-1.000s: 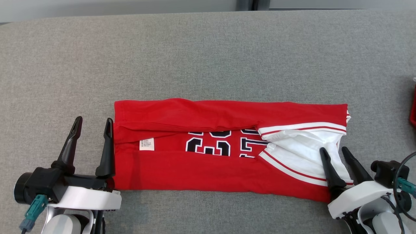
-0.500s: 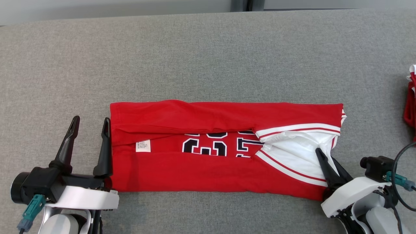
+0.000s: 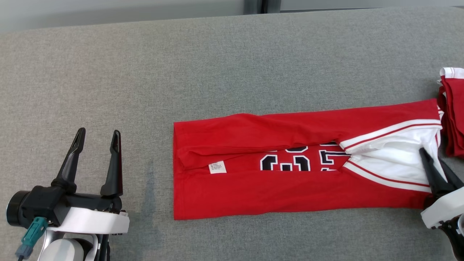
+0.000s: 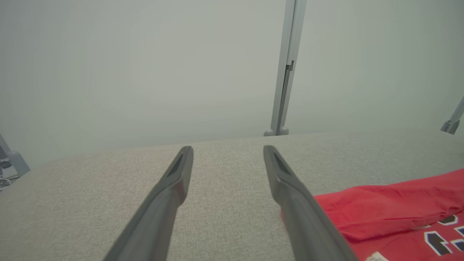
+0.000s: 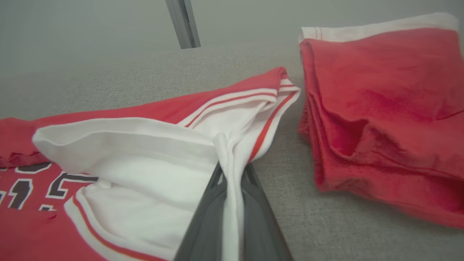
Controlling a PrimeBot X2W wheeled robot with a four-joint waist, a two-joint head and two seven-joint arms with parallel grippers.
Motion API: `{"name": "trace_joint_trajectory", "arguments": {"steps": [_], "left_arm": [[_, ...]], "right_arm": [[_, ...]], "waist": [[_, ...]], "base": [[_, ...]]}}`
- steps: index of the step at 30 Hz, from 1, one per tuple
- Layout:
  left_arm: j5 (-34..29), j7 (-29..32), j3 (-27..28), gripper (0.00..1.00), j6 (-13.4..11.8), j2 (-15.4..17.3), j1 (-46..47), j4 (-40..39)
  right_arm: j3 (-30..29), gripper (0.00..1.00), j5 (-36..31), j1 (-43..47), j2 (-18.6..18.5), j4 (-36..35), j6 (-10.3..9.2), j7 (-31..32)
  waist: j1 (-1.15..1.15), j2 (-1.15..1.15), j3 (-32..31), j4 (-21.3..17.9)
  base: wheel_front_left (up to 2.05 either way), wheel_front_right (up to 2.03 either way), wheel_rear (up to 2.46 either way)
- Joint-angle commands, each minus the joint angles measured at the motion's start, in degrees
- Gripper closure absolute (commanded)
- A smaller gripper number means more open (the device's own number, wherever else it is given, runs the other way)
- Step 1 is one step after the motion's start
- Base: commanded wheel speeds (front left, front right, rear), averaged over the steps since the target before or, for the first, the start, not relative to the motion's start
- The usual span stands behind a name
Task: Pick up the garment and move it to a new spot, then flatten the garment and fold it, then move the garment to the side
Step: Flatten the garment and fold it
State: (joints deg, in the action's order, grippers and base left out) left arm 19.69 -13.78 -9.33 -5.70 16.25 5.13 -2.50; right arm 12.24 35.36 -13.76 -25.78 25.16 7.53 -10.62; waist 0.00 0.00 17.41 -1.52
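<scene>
My right claw (image 5: pixel 232 172) clenches the white sleeve (image 5: pixel 152 170) of the red jersey T-shirt (image 3: pixel 290 181) | my left claw (image 3: pixel 98 132) gapes empty | shirt lies lengthwise-folded toward the grey fabric table's (image 3: pixel 217 72) right edge | crosswise fold, side move remain, I judge

Wide bare tabletop (image 3: pixel 145 65) is found beyond and to the left of the garment (image 3: pixel 253 188), and a clear strip is seen between its left edge and the open left claw (image 3: pixel 98 131). On the right, passage is narrowed by a folded red pile (image 3: pixel 453 116) just beside the garment's sleeve end, where the right claw (image 3: pixel 432 159) is clamped on white cloth
</scene>
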Motion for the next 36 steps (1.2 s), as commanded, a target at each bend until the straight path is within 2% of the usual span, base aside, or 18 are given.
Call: {"name": "trace_joint_trajectory", "arguments": {"steps": [1, 8, 12, 18, 22, 26, 31, 36], "left_arm": [[-0.14, 0.11, 0.10, 0.00, -0.30, 0.59, 0.02, -0.21], [0.08, 0.36, -0.03, 0.00, -0.42, 0.76, 0.09, -0.43], [0.29, 0.33, 0.07, 0.00, -0.61, 0.92, -0.47, -0.38], [-0.07, 0.49, -0.07, 0.00, -1.07, 1.24, -0.08, -0.73], [-0.25, 0.52, -0.44, 0.00, -0.79, 1.39, 1.30, -0.71], [-0.28, 0.26, -0.95, 0.00, -0.59, 1.02, 2.27, -0.34], [-0.34, -0.12, -1.77, 0.00, -0.29, 0.23, 3.47, 0.34], [-0.24, -0.55, -2.16, 0.00, 0.09, -0.27, 4.13, 1.12]], "right_arm": [[-0.03, 1.00, 0.48, -0.06, -0.52, -0.75, -0.04, 0.24], [1.78, 1.00, 0.75, -0.69, -1.80, -5.53, -0.03, 1.27], [3.98, 1.00, 0.89, -1.02, -1.68, -11.93, -0.03, 2.35], [7.99, 1.00, 5.87, -1.99, 0.49, -23.18, -0.03, 6.86], [10.84, 1.00, 10.71, -3.57, 3.50, -28.09, -0.02, 10.51], [13.94, 1.00, 14.20, -6.06, 8.53, -29.14, -0.02, 12.40], [18.99, 1.00, 16.09, -8.77, 13.75, -26.24, -0.02, 12.96], [27.17, 1.00, 17.19, -11.90, 18.61, -20.79, 0.00, 11.11]], "waist": [[0.00, 0.00, -0.10, -0.14], [0.00, 0.00, -0.49, -0.27], [0.00, 0.00, -0.96, -0.47], [0.00, 0.00, -1.11, -0.48], [0.00, 0.00, -0.82, 0.24], [0.00, 0.00, -0.26, 1.37], [0.00, 0.00, 0.36, 3.48], [0.00, 0.00, 1.31, 5.19]], "base": [[0.00, 0.00, 0.00], [0.00, 0.00, 0.00], [0.00, 0.00, 0.00], [0.00, 0.00, 0.00], [0.00, 0.00, 0.00], [0.00, 0.00, 0.00], [0.00, 0.00, 0.00], [0.00, 0.00, 0.00]]}}
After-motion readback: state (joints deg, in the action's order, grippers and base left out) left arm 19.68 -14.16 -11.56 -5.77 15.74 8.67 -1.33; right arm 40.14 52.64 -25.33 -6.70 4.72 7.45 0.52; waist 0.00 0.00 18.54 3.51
